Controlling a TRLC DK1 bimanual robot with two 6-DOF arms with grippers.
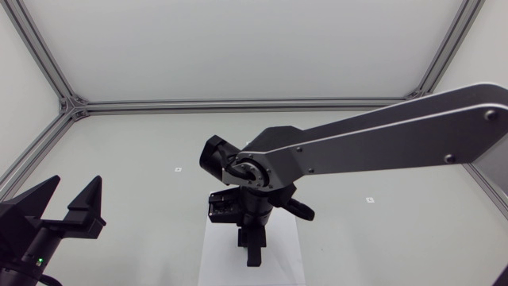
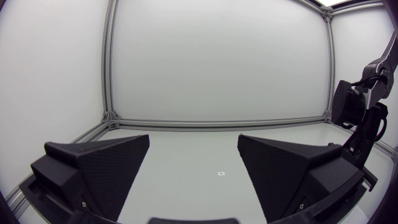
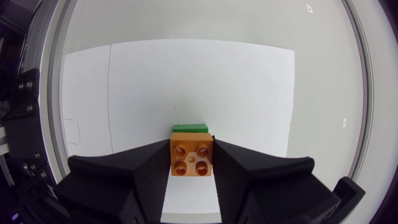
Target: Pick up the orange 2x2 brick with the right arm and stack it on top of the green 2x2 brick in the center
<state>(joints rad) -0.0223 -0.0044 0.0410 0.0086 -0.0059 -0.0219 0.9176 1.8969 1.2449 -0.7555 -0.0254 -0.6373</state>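
Note:
In the right wrist view the orange 2x2 brick sits studs-up between the two black fingers of my right gripper, which is shut on it from both sides. The green 2x2 brick shows as a strip just ahead of and below the orange one, on the white sheet. From above, my right arm reaches across to the centre and its gripper points down over the sheet, hiding both bricks. My left gripper stands open at the left, holding nothing.
A white paper sheet lies at the table's centre under the right gripper. Small markers dot the table surface. Aluminium frame rails run along the table's back and sides.

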